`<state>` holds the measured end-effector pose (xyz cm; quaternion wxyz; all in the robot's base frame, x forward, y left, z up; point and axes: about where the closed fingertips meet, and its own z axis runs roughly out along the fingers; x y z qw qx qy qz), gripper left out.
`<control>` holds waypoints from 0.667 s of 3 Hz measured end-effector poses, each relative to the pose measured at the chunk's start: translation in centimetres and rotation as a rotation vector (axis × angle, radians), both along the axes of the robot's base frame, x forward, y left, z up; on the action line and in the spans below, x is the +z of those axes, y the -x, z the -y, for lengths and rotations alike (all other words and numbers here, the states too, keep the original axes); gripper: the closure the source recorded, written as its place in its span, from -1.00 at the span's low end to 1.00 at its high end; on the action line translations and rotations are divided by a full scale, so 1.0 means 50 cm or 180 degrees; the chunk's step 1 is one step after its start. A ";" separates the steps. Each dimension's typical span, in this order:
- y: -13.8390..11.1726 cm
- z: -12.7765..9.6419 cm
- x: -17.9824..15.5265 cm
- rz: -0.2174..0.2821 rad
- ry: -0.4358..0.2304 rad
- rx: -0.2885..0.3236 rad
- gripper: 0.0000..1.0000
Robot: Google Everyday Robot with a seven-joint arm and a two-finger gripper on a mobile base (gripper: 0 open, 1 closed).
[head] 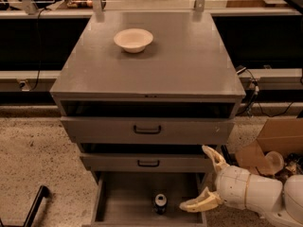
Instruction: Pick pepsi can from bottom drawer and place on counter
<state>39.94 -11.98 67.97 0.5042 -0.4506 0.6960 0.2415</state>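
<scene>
Pepsi can [160, 204] stands upright on the floor of the bottom drawer [123, 197], right of centre and close to the front edge, silver top facing up. The drawer is pulled out and the can is the only thing visible in it.

Gripper [193, 177] is at the drawer's right side, coming in from the lower right on a white arm. Fingers [203, 203] are spread wide with nothing between them. The lower finger reaches over the drawer's right front corner, its tip just beside the can but apart from it. The upper finger points up toward the right end of the middle drawer [148, 162].

The middle drawer and the top drawer [147, 129] each have a black handle; both stand out a little from the cabinet.

The table [156, 70], i.e. the grey cabinet top, carries a cream bowl [133, 39] at rear left, well apart from the can.

Cardboard box [277, 138] sits on the speckled floor to the right of the cabinet, behind the arm.
</scene>
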 end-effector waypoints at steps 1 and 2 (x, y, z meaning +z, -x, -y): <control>-0.005 -0.022 -0.082 -0.0154 -0.0062 0.0128 -1.00; 0.002 -0.064 -0.276 -0.0304 0.0000 0.0331 -1.00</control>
